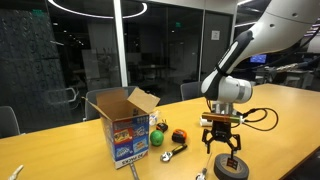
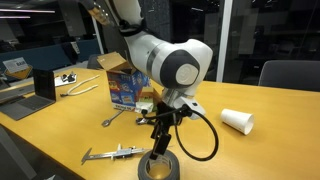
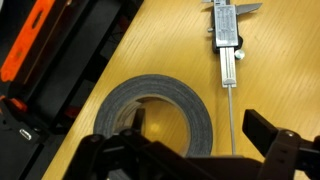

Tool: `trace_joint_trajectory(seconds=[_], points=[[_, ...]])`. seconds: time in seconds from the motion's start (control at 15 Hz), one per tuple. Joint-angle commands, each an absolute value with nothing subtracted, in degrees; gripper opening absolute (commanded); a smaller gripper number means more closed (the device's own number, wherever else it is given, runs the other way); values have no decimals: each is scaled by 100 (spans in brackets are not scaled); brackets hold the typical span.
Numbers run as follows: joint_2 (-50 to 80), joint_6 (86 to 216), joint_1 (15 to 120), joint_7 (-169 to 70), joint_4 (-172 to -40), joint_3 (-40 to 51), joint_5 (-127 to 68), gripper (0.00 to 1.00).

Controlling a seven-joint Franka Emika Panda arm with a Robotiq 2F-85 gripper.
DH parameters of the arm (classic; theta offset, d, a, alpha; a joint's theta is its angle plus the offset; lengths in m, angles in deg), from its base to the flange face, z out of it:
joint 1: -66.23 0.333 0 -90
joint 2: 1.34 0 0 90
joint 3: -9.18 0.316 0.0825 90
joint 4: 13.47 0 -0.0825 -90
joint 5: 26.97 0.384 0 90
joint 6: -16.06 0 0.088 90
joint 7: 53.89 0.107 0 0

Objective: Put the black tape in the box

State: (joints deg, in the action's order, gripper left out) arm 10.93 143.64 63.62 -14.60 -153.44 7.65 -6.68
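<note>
Fingers (image 3: 285, 152) of the gripper (image 1: 222, 150) stand spread wide, tips down, nothing clamped between them. They are matte black, blocky and angular. The black tape (image 3: 160, 105) lies flat on the table (image 3: 190, 40) directly under them. It is a wide ring w/ a dull charcoal face and a lighter inner core, and wood grain shows thru the hole.

In the wrist view one finger sits over the roll's rim and the other stands outside the roll, apart from it. Can't tell whether the pad of the finger over the rim touches the tape.

Just beyond the fingertips, beside the roll, lies a slim steel caliper (image 3: 227, 40) w/ a thin straight depth rod pointing toward the fingers. Tabletop is smooth, light wood.

The box (image 1: 122, 130) stands well apart from the fingers in an exterior view. It is brown corrugated cardboard, flaps up, w/ a glossy blue printed label on the front. Between it and the fingers sit a green ball-like object (image 1: 156, 138) and a small orange-and-black round object (image 1: 180, 135).

A white paper cup (image 2: 237, 121), conical, lies on its side off to one side of the fingers, well apart from them.
</note>
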Motion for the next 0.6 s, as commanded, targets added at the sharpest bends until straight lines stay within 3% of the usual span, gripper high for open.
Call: trace_joint_trajectory(seconds=[0.0,0.53], points=[[1208,14622,6416,-1623,-15272,696,-566,100],[1877,15056,6359,-1990,-14956,617,-644,100]])
